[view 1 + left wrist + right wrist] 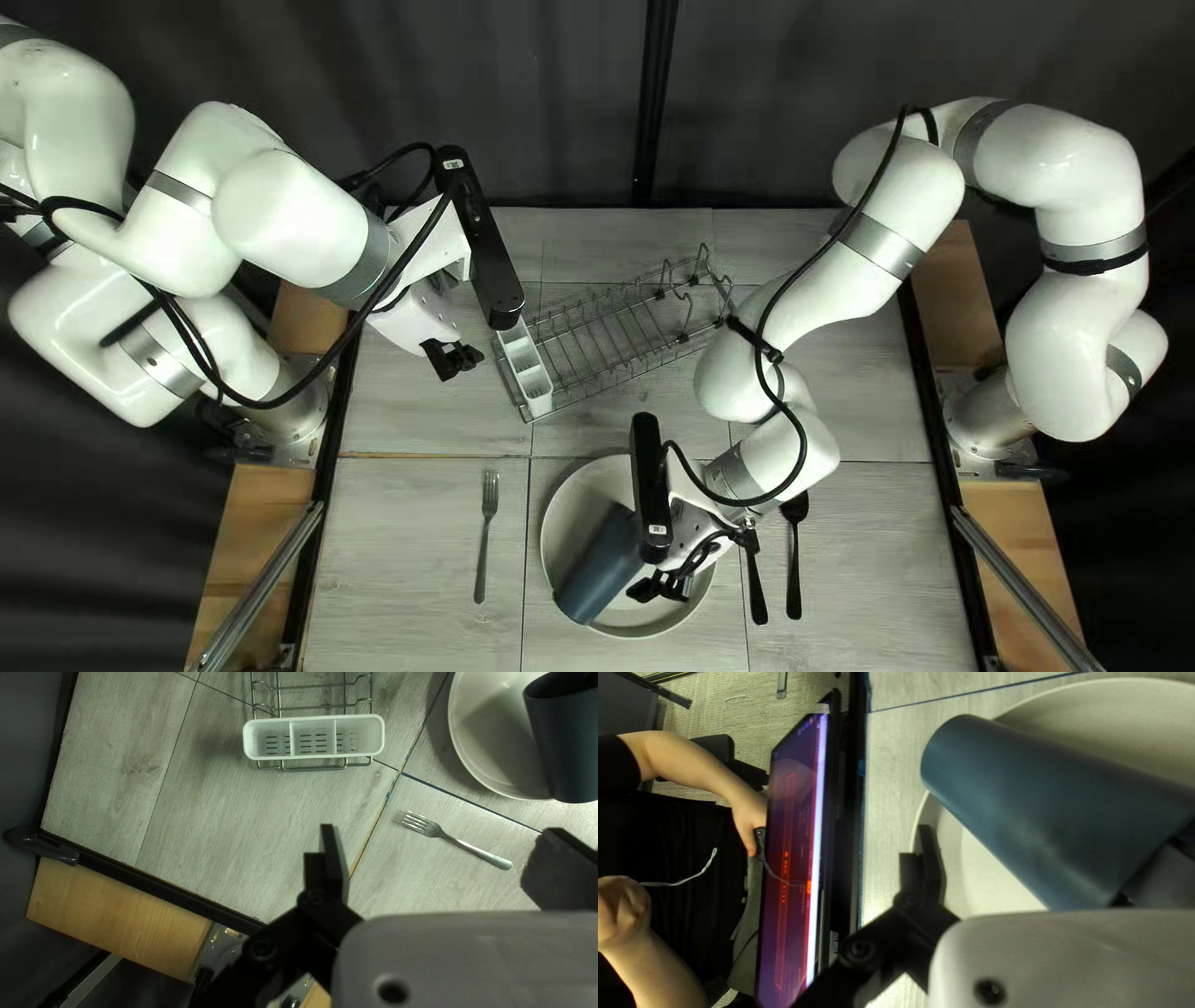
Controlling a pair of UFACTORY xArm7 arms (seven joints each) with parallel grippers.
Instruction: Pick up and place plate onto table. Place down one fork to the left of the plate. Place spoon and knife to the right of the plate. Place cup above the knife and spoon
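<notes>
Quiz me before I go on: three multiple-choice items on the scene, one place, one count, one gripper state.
1. In the top left view, the fork lies:
A) left of the plate
B) right of the plate
C) across the plate

2. The white holder has how many compartments?
A) two
B) four
C) three

3. My left gripper is:
A) shut on the fork
B) open
C) shut and empty

1: A, the fork lies on bare tabletop at the plate's left.
2: C, two dividers split the holder.
3: B, its fingers stand wide apart in the left wrist view, gripping nothing.
</notes>
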